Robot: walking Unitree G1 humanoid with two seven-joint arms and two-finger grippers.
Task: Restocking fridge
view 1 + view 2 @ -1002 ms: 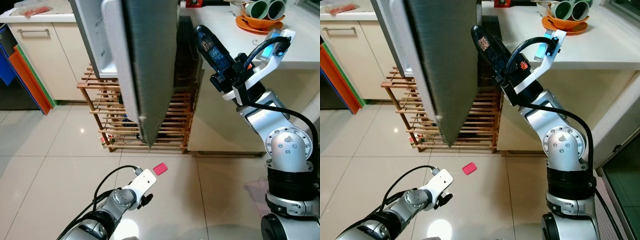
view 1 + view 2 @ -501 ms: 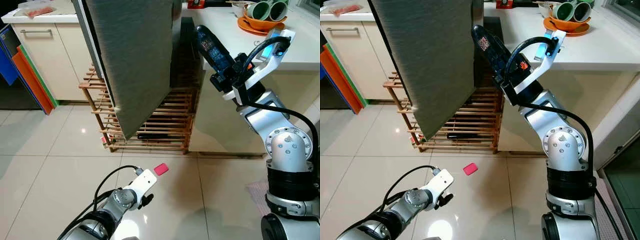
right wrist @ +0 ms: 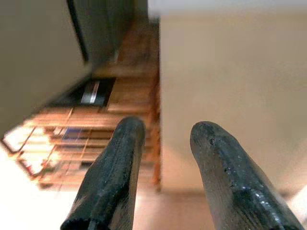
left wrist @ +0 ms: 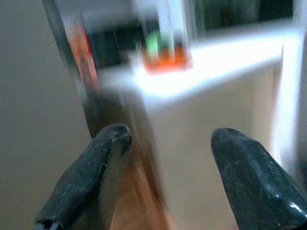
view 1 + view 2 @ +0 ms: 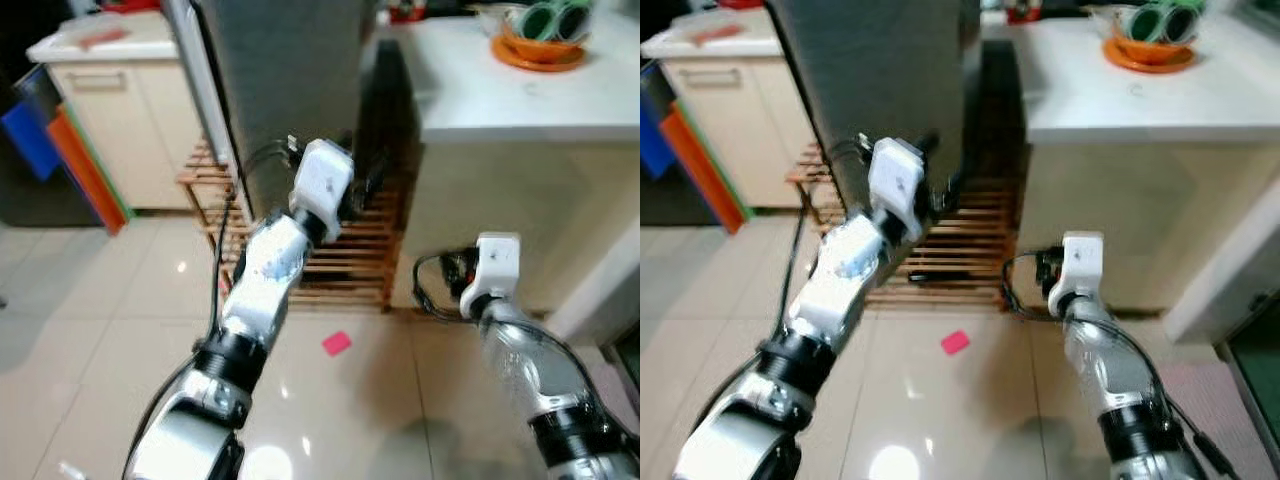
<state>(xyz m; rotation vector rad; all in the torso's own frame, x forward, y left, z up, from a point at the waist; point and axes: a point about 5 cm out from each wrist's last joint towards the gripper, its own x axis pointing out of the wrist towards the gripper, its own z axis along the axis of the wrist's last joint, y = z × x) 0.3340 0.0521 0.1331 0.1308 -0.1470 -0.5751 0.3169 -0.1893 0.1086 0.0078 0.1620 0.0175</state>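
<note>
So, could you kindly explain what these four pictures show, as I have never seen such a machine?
It is a humanoid robot in a kitchen. Two pictures come from its head, looking down; two from its wrists, along the black fingers. The left gripper is raised against the grey fridge door, fingers open, holding nothing. The right gripper hangs low before the white counter, also open and empty. Behind stands a wooden rack; a small pink thing lies on the tiled floor. An orange bowl sits on the counter.
</note>
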